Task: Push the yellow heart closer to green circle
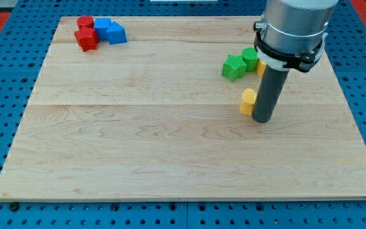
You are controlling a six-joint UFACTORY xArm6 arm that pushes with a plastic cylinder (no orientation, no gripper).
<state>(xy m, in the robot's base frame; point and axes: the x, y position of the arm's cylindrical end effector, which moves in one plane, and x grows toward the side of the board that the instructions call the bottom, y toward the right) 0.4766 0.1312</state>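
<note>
The arm carried no hand, only a dark rod, so no grip state could be told. Its tip (262,119) rested on the wooden tabletop (170,146) right of centre, touching or just beside the right side of the yellow block (248,101), whose shape was half hidden. Above it, in the upper right, sat a green star-like block (233,67) touching a rounder green block (251,58). Another yellow block (260,67) peeked from behind the rod. Far off in the upper left clustered two red blocks (86,34) and two blue blocks (110,30).
</note>
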